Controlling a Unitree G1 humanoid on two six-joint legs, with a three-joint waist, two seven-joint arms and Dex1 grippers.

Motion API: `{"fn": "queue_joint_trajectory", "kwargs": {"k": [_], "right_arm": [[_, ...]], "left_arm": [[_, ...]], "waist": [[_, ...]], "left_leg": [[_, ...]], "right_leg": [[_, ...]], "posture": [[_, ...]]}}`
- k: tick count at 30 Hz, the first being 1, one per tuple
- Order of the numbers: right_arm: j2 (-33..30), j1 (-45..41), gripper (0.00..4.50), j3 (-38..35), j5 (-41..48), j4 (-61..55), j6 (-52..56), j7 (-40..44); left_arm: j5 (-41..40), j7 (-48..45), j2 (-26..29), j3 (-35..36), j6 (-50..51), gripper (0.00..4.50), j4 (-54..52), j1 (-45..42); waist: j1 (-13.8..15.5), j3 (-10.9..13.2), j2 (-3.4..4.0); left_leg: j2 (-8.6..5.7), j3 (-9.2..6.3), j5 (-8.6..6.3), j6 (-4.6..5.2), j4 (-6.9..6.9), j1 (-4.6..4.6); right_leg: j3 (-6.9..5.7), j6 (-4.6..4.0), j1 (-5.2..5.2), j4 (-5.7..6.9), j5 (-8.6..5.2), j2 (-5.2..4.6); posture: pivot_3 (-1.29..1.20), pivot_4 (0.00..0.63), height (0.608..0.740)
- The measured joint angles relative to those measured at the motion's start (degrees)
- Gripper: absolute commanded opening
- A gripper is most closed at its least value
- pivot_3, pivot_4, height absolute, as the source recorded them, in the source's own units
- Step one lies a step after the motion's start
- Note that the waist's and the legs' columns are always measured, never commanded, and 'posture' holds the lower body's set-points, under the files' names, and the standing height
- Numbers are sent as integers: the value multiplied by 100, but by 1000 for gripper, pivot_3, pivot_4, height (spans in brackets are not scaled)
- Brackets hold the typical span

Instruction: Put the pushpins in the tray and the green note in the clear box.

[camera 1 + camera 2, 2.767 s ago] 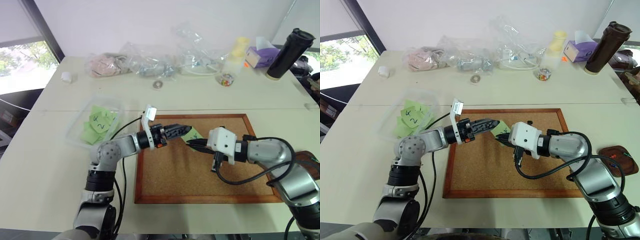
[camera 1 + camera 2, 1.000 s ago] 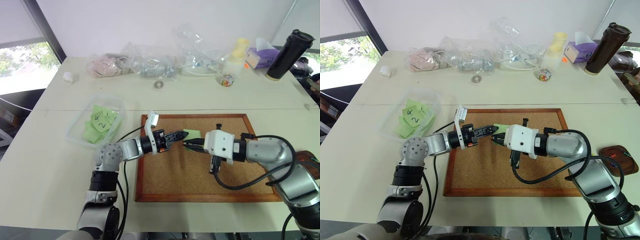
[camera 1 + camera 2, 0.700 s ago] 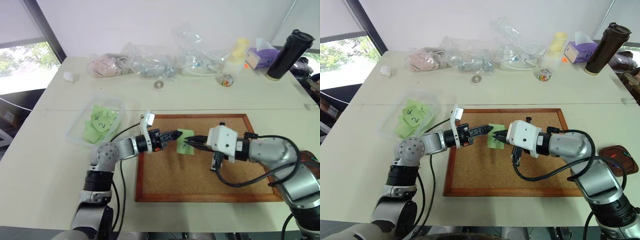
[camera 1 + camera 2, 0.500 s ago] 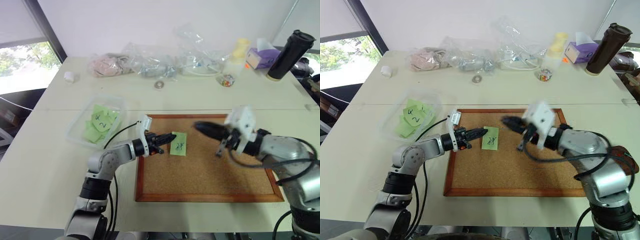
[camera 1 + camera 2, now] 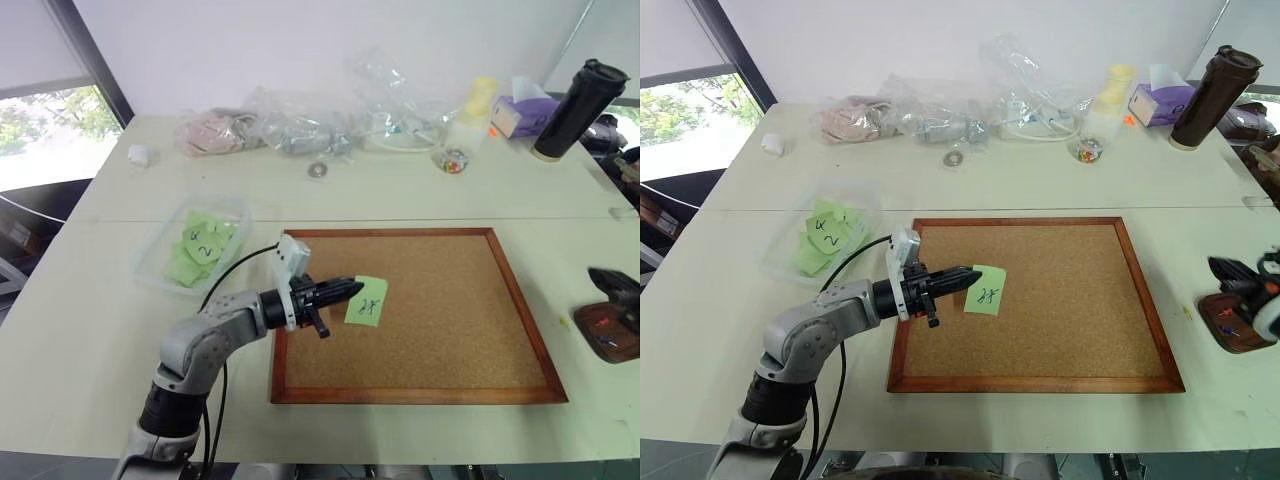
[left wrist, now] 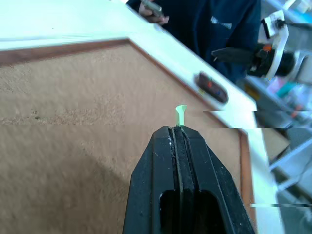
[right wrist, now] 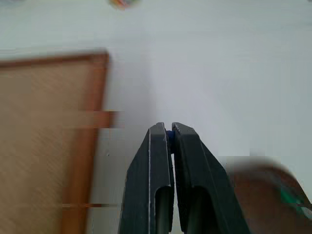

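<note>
— Where do we stand with the green note point(image 5: 984, 289)?

— We have it pinched by one edge in the left gripper point(image 5: 962, 276), jaws pressed flat on the paper. It hangs above the corkboard point(image 5: 1060, 340), over the board's left half, near its left frame. The left wrist view shows a thin green sliver of it poking out between the closed fingertips.

— And the clear box point(image 5: 151, 262)?

— Near the table's left edge, just off the corkboard's far left corner, with several green notes already lying in it. So we judge this to be the carrying step: the note is off the board and the box is next.

— What does that move call for?

— We would swing the left arm back over the board's left frame, bring the note above the box and only then part the jaws. Paper held by one edge may flutter or cling to a pad, so a low release seems wise.

— The right gripper point(image 7: 169, 139)?

— Shut on a small blue pushpin head point(image 7: 169, 135), by our reading, beside the tray point(image 5: 608, 333) near the table's right edge. It should set the pin inside the rim.
</note>
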Motion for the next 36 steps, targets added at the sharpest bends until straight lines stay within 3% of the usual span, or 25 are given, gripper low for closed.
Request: {"fn": "queue_joint_trajectory", "kwargs": {"k": [12,29,33,36], "right_arm": [[-33,663,0,-442,-128,596,-356,185],[-32,646,0,-239,-222,987,-575,224],[-32,628,1321,-188,-224,1055,-620,247],[-32,588,3015,-183,-227,1139,-669,263]], "left_arm": [[53,58,-5,-242,-199,85,-380,311],[291,51,29,-469,-474,85,-358,443],[317,54,26,-469,-506,0,-344,446],[343,58,16,-470,-564,0,-334,454]], "waist": [[2,-3,5],[6,-3,7],[8,-4,8],[6,-4,8]], "left_leg": [[2,1,-1,2,1,2],[2,1,-1,2,1,2],[2,1,-1,2,2,2],[2,1,-1,2,1,2]], "right_leg": [[6,0,4,-4,-1,2],[6,0,6,-6,-1,1],[6,0,6,-6,-1,1],[6,0,6,-6,-1,1]], "posture": [[0,150,730],[0,150,730],[0,150,730],[0,150,730]]}}
